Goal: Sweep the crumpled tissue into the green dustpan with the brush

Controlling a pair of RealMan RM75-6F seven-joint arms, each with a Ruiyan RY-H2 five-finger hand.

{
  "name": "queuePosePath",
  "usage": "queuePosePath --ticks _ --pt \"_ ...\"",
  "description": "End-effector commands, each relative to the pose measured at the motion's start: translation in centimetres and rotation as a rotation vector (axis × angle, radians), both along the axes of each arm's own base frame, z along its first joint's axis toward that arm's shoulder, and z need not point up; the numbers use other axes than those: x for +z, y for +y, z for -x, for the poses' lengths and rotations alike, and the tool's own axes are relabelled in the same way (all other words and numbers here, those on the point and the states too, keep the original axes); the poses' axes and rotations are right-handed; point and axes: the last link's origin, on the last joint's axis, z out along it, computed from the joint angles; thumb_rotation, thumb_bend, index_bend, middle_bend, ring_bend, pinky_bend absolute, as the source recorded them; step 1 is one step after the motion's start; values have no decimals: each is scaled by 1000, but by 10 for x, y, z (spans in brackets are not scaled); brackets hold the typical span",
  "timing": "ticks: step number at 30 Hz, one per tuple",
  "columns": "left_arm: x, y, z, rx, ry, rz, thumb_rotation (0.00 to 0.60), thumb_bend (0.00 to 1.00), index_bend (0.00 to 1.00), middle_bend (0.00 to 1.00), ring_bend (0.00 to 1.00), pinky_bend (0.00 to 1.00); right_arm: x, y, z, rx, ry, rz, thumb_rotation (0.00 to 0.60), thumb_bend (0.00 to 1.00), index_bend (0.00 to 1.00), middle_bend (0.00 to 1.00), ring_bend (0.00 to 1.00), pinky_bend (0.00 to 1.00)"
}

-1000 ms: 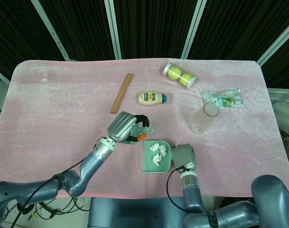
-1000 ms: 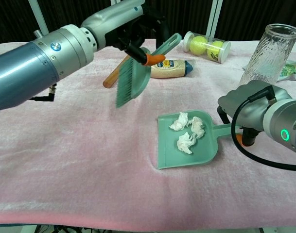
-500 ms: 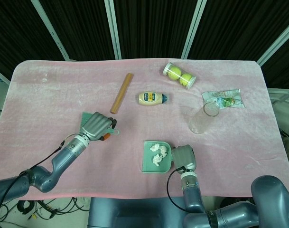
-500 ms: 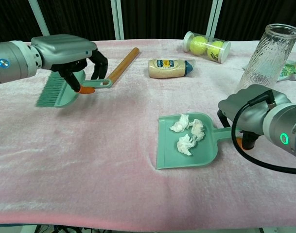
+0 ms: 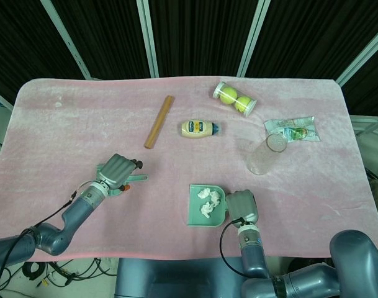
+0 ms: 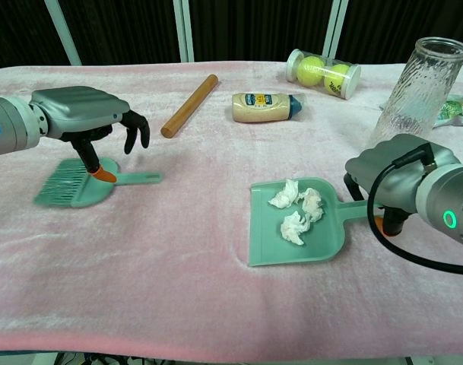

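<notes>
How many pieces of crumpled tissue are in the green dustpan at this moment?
3, all inside the green dustpan: one tissue piece at the back left, one at the back right near the handle, one toward the front. None seems hidden.

Matte grey left hand (image 6: 83,110) with black fingers, orange-tipped; right hand (image 6: 398,171) grey too (black cable, green ring light).

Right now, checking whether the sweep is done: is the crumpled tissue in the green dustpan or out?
In. Three tissue wads lie on the green dustpan; none shows on the pink cloth.
</notes>
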Motion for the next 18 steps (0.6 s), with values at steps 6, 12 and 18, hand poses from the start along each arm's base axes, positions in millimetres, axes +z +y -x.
queuePosePath --ticks 6,12,18 --pt "15 2 -4 25 -81 -47 600 24 91 275 843 960 0 1 4 -6 5 -4 600 362 563 441 621 748" --pt "25 1 -5 31 -117 -66 600 24 91 275 843 959 -2 4 7 -3 9 -7 600 286 414 312 618 748" --pt "30 -3 -9 35 -151 -68 600 24 90 275 843 959 -1 4 7 5 -1 3 600 261 318 236 617 748"
